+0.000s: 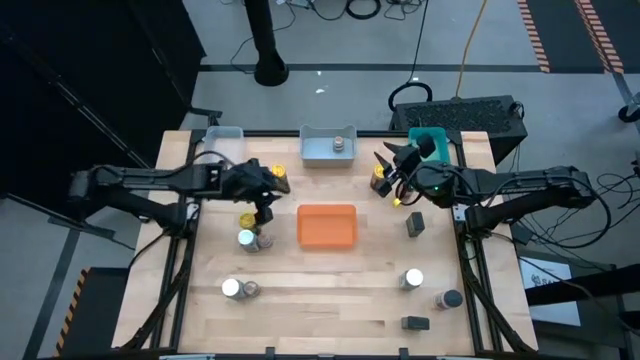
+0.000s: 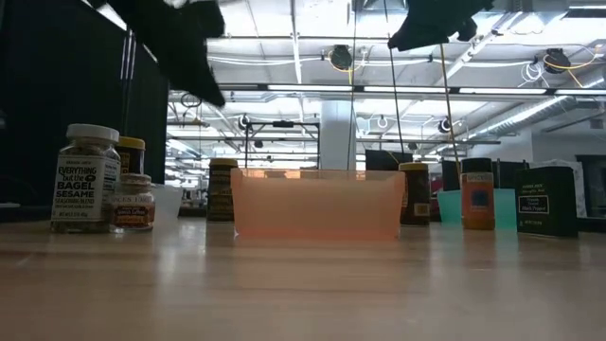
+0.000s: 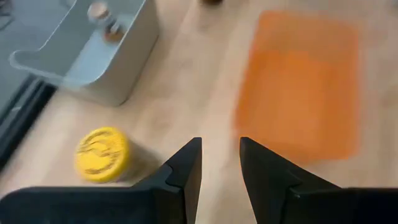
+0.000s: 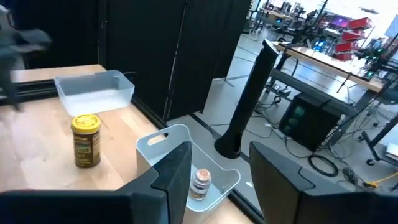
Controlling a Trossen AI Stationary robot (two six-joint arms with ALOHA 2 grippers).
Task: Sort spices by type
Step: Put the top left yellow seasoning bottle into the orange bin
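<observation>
A pale wooden table point(image 1: 330, 290) carries trays and scattered spice jars. An orange tray point(image 1: 327, 225) sits between the left gripper point(image 1: 264, 205) and the right gripper point(image 1: 392, 172). Beyond them along the far edge stand a clear tray point(image 1: 222, 140), a blue-grey tray point(image 1: 328, 148) and a teal tray point(image 1: 432, 140). A yellow-lidded jar point(image 1: 247, 219) and a white-lidded jar point(image 1: 246, 239) stand just beside the left gripper. More jars, white-lidded point(image 1: 413, 278) and dark-lidded point(image 1: 450, 298), lie well nearer the front edge than the right gripper.
</observation>
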